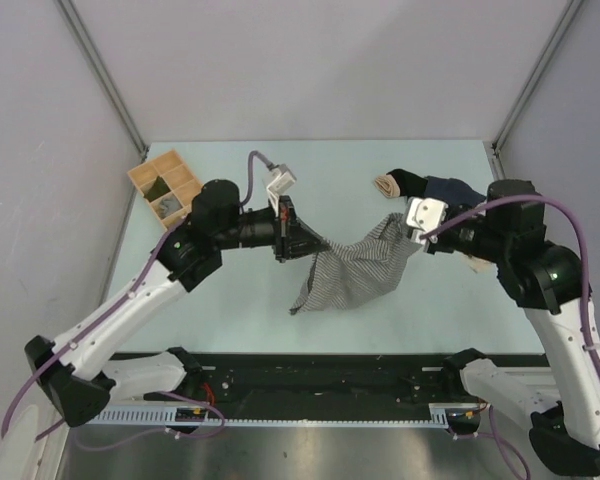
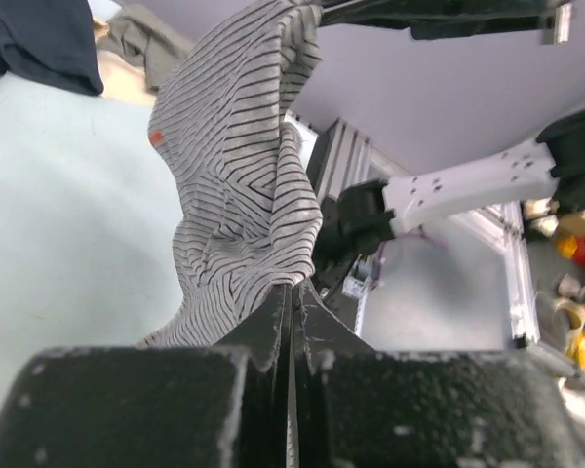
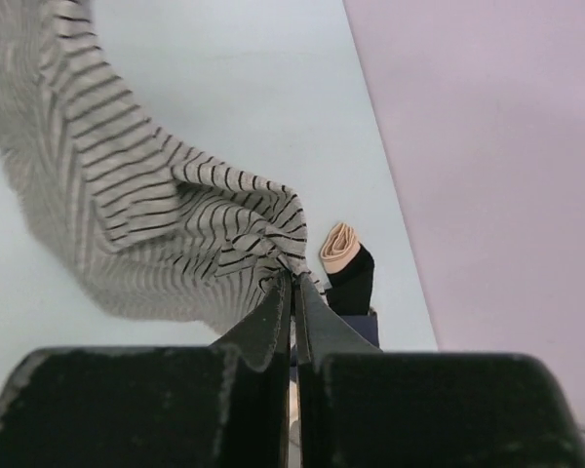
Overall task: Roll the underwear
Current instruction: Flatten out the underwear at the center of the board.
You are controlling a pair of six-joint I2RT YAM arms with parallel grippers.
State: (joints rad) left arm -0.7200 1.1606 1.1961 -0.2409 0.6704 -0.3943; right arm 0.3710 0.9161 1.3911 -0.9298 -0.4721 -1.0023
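Your left jaws are pressed fully together on a pinch of the underwear (image 2: 234, 166), a fold of striped knit caught right at the tips. Your right jaws are closed the same way on the opposite edge, with the fabric bunched into a small peak where they bite.

Between the two grips the underwear (image 1: 355, 270) hangs as a slack, twisted sheet above the counter (image 1: 230, 290). Its upper edge runs from one arm to the other, and its lower corner droops toward the near left. From above I cannot tell whether that corner touches the surface. The navy garment (image 1: 450, 188) and a small beige roll (image 1: 387, 185) lie just behind your right arm. The wooden tray (image 1: 167, 185) sits at the far left, well apart from the work.

I judge that you are in the spreading step: the cloth is lifted and held at two points, and no roll has been started.

The next move calls for drawing the two grips apart enough to take out the twist, then lowering both together so the fabric lies flat on bare counter in front of you, clear of the navy garment. Only then let one side go and begin rolling from an edge. Watch the thin knit, as it may cling to the tips when you let go.
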